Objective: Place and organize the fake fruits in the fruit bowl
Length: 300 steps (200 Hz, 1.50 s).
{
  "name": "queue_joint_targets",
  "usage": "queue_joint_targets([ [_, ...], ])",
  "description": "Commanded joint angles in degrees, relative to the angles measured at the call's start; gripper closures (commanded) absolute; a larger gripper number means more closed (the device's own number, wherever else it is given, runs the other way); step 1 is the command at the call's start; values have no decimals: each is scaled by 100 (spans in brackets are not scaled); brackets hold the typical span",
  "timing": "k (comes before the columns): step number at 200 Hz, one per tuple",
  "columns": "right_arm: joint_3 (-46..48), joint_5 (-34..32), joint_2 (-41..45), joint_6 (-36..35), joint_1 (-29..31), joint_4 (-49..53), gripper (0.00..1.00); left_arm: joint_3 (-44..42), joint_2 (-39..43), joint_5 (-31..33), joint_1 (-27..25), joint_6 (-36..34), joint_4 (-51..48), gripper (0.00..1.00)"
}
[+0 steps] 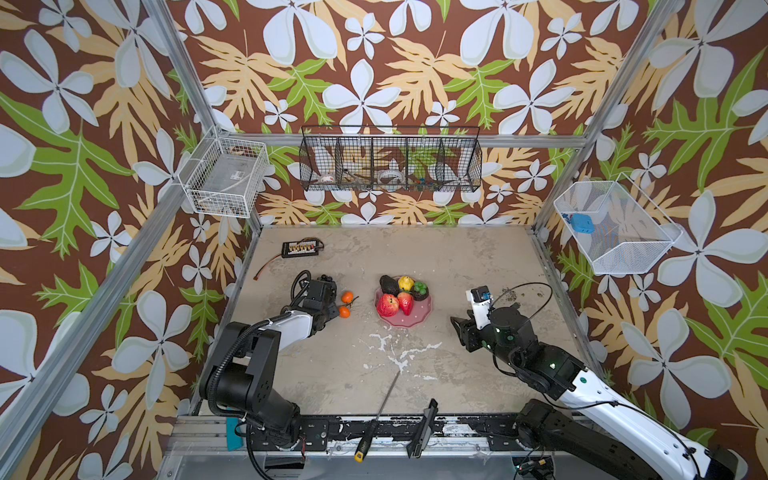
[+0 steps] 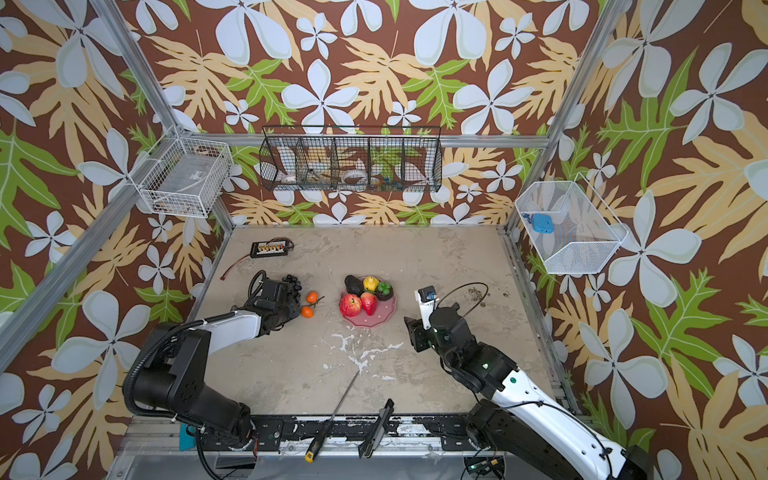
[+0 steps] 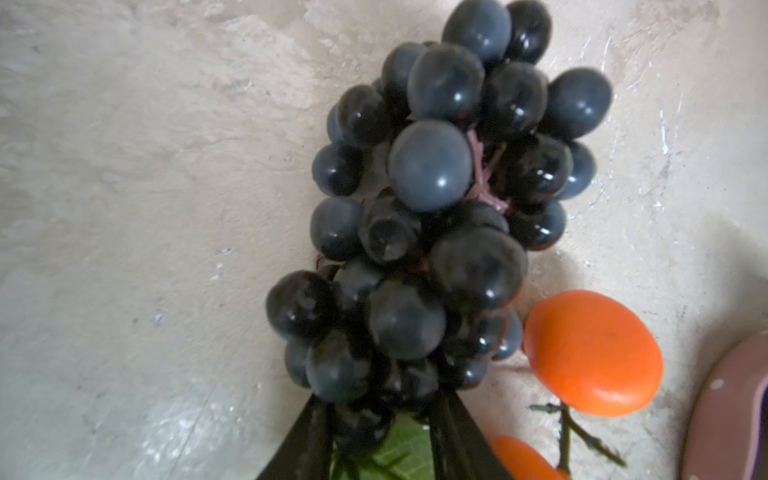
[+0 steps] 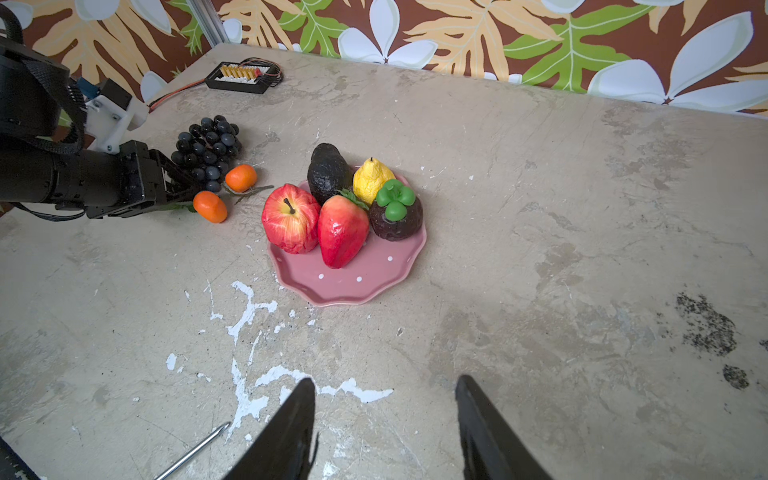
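My left tool (image 3: 382, 432): pinching grape bunch (image 3: 432, 199) at leaf end, left of centre; two oranges (image 1: 347, 296) just beside. Fruit bowl (image 4: 345, 286), centre: five fruits (image 4: 343, 230), front rim bare. My right tool (image 4: 384, 419): spread, empty. Surface (image 4: 582, 249) open at right.

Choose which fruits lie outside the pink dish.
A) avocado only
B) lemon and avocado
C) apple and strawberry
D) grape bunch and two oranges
D: the grape bunch, the far orange and the near orange lie on the table beside the pink dish, not in it.
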State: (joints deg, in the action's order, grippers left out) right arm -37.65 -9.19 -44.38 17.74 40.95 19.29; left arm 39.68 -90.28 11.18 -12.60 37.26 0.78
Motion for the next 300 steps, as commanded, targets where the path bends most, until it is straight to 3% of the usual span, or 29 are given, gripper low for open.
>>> queue_joint_targets([
  [1, -27, -28, 7, -7, 5, -65, 46, 92, -121, 287, -12, -79, -265, 69],
  [34, -22, -39, 3, 1, 6, -83, 46, 5, -218, 294, -29, -102, -246, 70],
  [79, -24, -63, 34, 2, 8, -66, 46, -38, -229, 182, -32, -27, -119, 87],
  [141, -28, -74, 21, 2, 2, -67, 46, -185, 458, 114, -31, 170, 63, 100],
  [238, -30, -70, 20, 2, 8, -63, 46, -242, 1896, -108, -29, 333, 19, 100],
  [300, -40, -73, 17, 2, 8, -48, 46, -28, 2350, -462, -30, 357, -196, 100],
])
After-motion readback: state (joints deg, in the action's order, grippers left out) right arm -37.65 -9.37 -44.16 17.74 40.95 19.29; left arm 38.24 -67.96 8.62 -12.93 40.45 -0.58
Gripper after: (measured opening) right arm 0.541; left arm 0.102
